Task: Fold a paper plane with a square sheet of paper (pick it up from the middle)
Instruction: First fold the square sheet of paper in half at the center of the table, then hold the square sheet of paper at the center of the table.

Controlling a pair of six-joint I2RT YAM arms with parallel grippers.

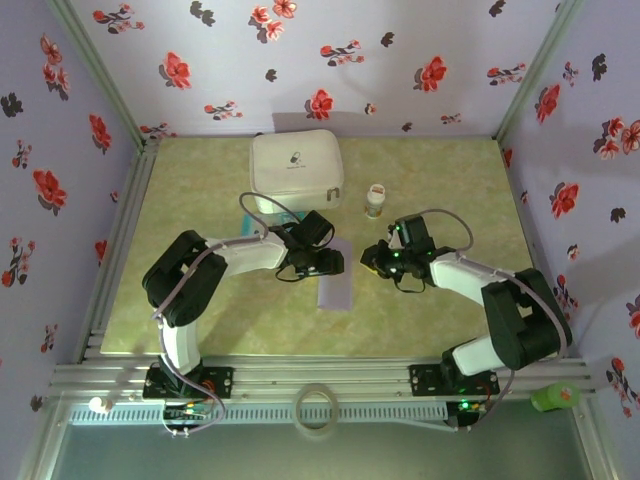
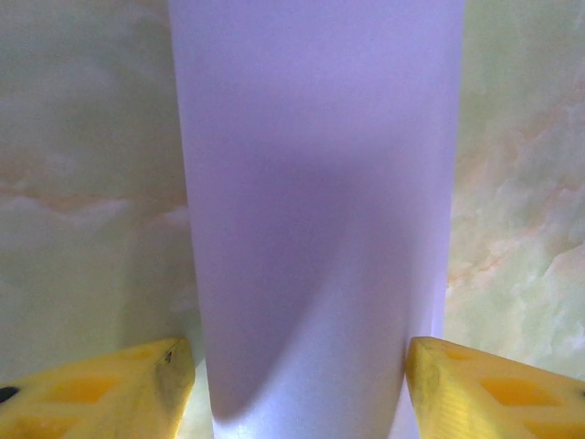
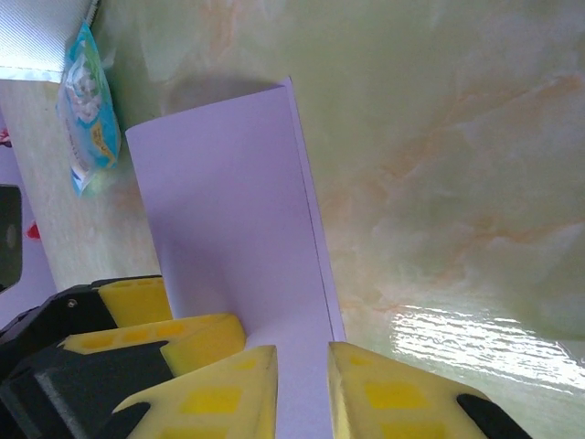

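Thin lavender sheet of paper lies mid-worktop, folded into a narrow smooth strip with straight, crisp long edges. The glossy marbled green worktop runs bare to the right of it. Left claw is spread, one yellow foam pad on either side of the strip. Right claw sits just right of the strip's long edge, pads nearly together with a slim gap between. Neither is pinching anything. A padded white zip case sits well behind.

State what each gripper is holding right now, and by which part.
Neither gripper is holding anything. The left gripper straddles the folded paper across its width; the right gripper is nearly closed just to the right of the paper, not pinching it.
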